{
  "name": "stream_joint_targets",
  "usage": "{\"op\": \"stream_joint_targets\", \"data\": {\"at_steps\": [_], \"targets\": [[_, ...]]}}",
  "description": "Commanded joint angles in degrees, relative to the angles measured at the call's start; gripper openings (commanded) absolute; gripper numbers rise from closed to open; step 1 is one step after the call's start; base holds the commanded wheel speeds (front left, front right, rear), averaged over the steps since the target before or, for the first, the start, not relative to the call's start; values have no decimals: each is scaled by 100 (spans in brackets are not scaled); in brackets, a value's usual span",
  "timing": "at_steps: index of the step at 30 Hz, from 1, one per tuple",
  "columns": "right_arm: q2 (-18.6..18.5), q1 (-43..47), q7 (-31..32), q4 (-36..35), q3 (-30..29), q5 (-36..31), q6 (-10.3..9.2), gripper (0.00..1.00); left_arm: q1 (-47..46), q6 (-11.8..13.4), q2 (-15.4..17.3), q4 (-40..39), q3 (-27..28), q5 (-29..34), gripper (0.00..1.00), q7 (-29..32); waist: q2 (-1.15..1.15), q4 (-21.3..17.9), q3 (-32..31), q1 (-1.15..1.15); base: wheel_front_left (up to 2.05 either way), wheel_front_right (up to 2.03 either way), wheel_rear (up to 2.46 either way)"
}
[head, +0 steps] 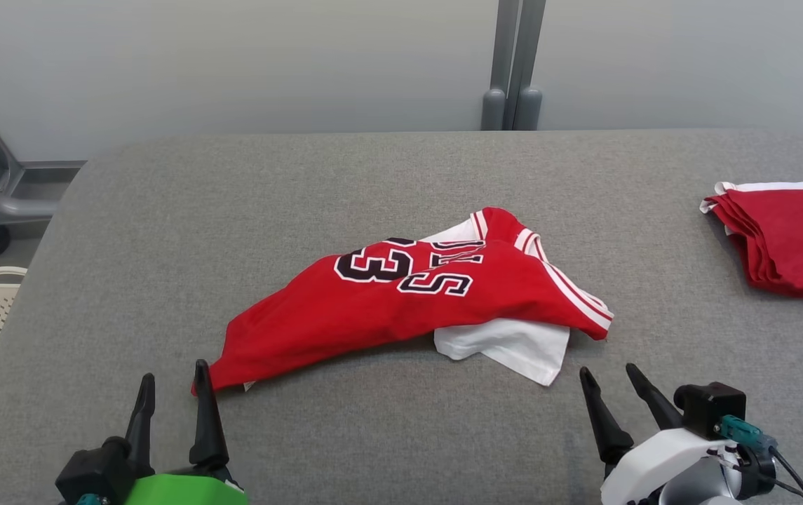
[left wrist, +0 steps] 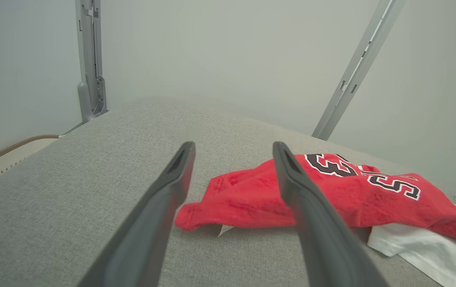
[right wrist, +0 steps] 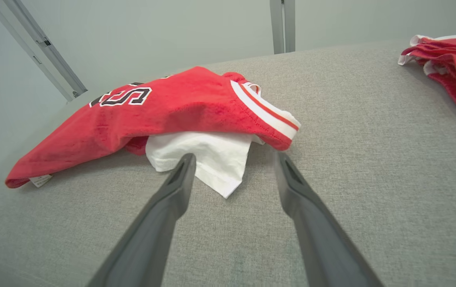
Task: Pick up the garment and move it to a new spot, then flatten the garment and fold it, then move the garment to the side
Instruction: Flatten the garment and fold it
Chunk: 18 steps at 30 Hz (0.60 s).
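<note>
Your jersey (head: 401, 301) is lying crumpled at the middle of the grey bench (head: 163, 210), red over a white layer. Your left pincer (head: 173, 372) is hovering released, holding nothing, just beside the jersey's near-left corner. Your right pincer (head: 608, 370), also released and empty, is pointing at the white hem. A folded red pile (head: 794, 238) is sitting well apart at the bench's right edge.
</note>
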Motion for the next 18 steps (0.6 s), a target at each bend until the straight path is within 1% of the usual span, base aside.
{"op": "stream_joint_targets", "data": {"at_steps": [1,6,10,13,18], "targets": [[-3,18,-37,69,-64,0,-3,100,112,-75,-31,3,53,110,100,-2,0,18,7,0,0,0,0],[-4,-225,47,297,-321,-161,-3,100,127,-217,-119,47,161,291,100,-2,0,69,34,0,0,0,0],[-8,-517,183,468,-506,-466,-3,100,67,-304,-148,83,217,384,100,-2,0,86,66,0,0,0,0],[-6,-792,362,638,-586,-731,-3,100,6,-342,-156,96,227,417,100,-3,0,99,111,0,0,0,0],[-5,-1233,618,918,-583,-958,-3,100,-88,-371,-164,116,193,445,100,-3,0,141,245,0,0,0,0]]}}
